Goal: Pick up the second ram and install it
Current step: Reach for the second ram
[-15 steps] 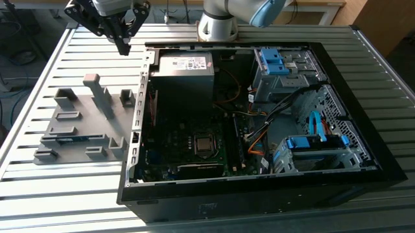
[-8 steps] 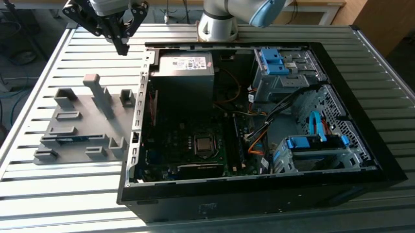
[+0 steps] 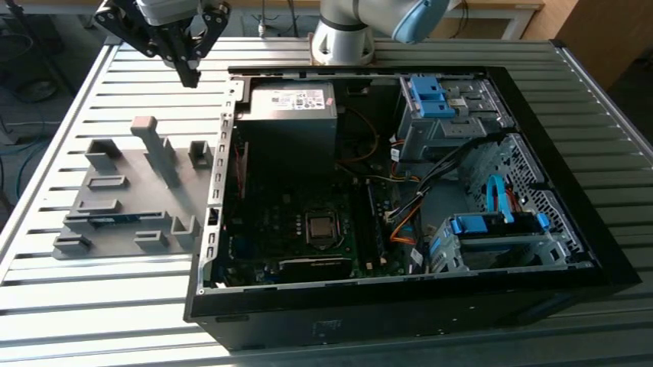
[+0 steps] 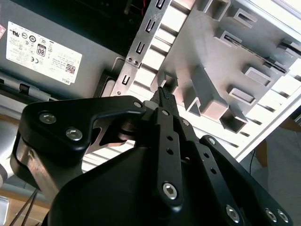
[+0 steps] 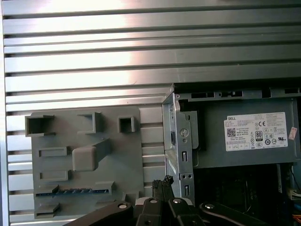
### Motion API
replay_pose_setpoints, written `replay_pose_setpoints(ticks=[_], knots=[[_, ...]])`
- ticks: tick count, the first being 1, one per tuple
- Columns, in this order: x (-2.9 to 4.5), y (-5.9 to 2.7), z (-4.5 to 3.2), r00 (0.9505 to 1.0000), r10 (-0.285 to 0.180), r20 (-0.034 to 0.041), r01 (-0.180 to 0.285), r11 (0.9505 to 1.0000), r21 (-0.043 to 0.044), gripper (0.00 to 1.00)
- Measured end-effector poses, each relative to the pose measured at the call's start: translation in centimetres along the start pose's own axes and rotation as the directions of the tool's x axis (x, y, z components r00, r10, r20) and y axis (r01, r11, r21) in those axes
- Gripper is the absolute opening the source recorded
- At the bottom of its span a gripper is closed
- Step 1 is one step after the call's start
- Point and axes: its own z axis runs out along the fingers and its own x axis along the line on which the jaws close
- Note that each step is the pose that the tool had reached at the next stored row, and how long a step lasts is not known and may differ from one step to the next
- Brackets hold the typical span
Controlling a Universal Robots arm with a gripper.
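The gripper [image 3: 190, 79] hangs above the slatted table [image 3: 61, 306], between the grey holder block [image 3: 133, 200] and the open computer case [image 3: 232, 115]. Its fingers look pressed together, holding nothing. The second ram [image 3: 110, 218] sits on edge in the block's slot, well apart from the fingertips. Descending with the fingers together would likely jab the stick or tip the block.
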Motion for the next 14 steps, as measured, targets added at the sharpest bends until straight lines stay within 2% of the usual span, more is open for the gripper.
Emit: replay_pose_setpoints(ticks=[14], knots=[[0.56,-0.04,0.01,1.0,0.0,0.0,0.0,1.0,0.0,0.11]])
